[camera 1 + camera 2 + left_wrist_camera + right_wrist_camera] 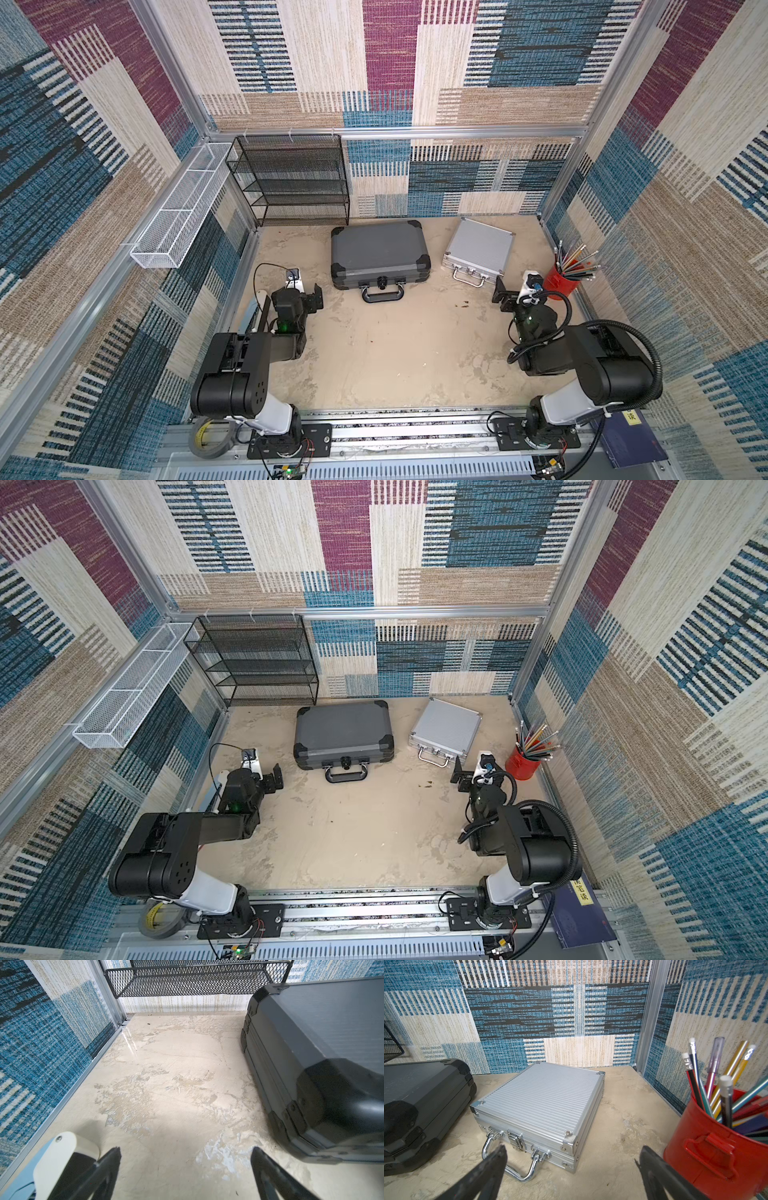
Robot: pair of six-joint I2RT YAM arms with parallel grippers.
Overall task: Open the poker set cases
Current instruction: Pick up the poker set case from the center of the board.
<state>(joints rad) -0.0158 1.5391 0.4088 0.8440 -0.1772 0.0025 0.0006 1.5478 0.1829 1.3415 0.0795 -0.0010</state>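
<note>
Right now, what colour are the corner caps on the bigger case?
Black corner caps on the dark grey case; clearest in a top view.

Closed grey case (379,253) beside closed ribbed silver case (480,248)

blue book (579,916), Chinese cover label, indistinct
</note>
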